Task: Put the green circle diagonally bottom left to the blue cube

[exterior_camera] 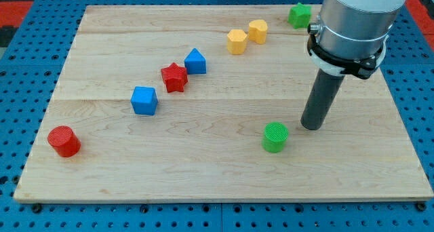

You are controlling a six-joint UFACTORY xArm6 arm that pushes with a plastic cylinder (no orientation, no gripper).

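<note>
My tip (312, 127) stood just to the view's right of the green circle (275, 137), apparently not touching; the arm carried no jaws. The blue cube (144, 100) sat well apart toward the worktop's (217, 178) left, so the push looked barely begun.

Bright, even light from overhead across the pale wooden board (203, 171), with no glare or blown-out patches anywhere on the wood grain. Only short, soft shadows, hugging the base of the green circle (275, 137), the blue cube (144, 100) and the red cylinder (64, 141), plus a faint dark smudge around my tip (311, 127) where the rod meets the board. Sharp focus from near edge to far edge, colours vivid, slight softness on the grey arm housing (356, 18) at the top right, and board edges straight, with no visible bending.
</note>
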